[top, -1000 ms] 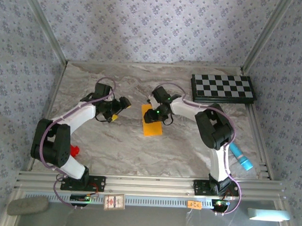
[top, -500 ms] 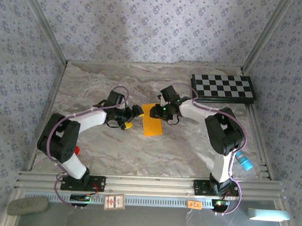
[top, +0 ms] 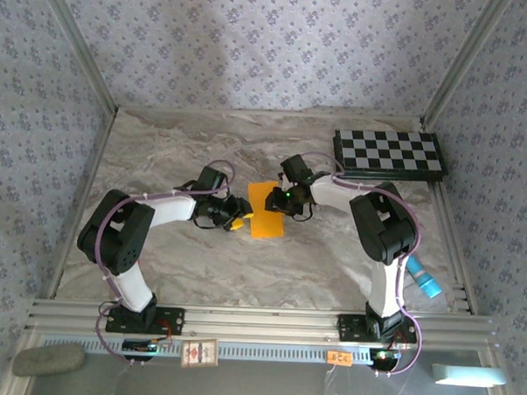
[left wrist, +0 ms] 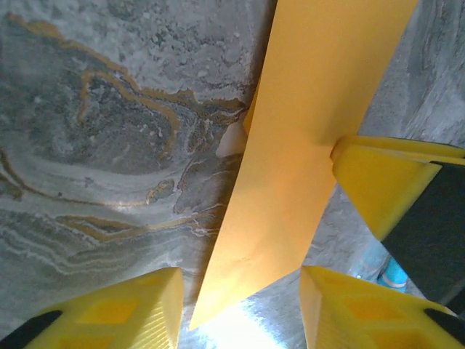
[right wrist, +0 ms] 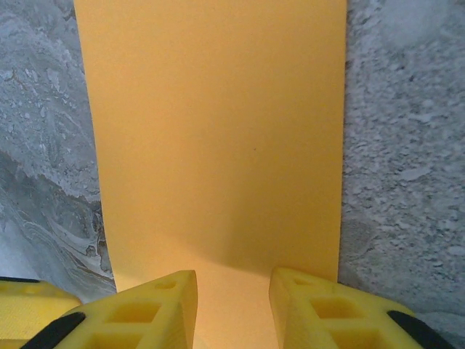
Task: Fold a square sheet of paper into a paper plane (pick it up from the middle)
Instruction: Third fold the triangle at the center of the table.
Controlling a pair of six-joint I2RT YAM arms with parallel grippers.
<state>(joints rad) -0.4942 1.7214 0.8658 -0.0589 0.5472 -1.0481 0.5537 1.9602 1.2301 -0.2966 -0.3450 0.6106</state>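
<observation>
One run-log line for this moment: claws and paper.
paper: rectangular strip, folding unfinished | left claw: open, straddling its corner | right claw: open over it

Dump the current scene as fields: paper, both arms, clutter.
paper: orange-yellow sheet of paper, a narrow rectangle, on the marble table, mid-workspace
left gripper: at the paper's left edge, jaws apart, the paper's corner seen between them
right gripper: over the paper's right edge, jaws apart with a narrow gap
checkerboard: far right corner, untouched
blue object: right edge, beside the right arm
progress: no pointed nose folded yet
</observation>
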